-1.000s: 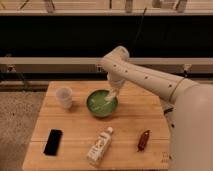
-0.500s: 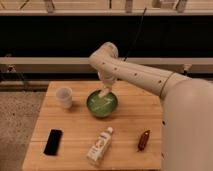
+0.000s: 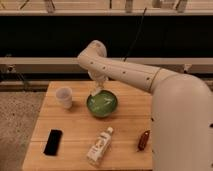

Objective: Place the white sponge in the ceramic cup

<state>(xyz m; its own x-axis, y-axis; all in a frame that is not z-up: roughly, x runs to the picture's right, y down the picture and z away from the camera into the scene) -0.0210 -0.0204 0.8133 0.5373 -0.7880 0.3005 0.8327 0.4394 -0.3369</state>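
Note:
My gripper (image 3: 96, 91) hangs from the white arm over the left rim of the green bowl (image 3: 102, 105), just above it. It is shut on a small pale block, the white sponge (image 3: 94, 93), which shows at its tips. The ceramic cup (image 3: 64, 97), plain white and tapered, stands upright on the wooden table (image 3: 75, 127), to the left of the bowl and apart from it. The gripper is to the right of the cup, about a cup's width away.
A white-and-tan bottle (image 3: 99, 145) lies on its side at the front middle. A black phone (image 3: 53, 141) lies at the front left. A small brown object (image 3: 143, 139) lies at the front right. The robot's white body (image 3: 182, 125) fills the right side.
The gripper has risen slightly over the green bowl and moved left toward the cup, the arm swinging with it. The other objects have not moved.

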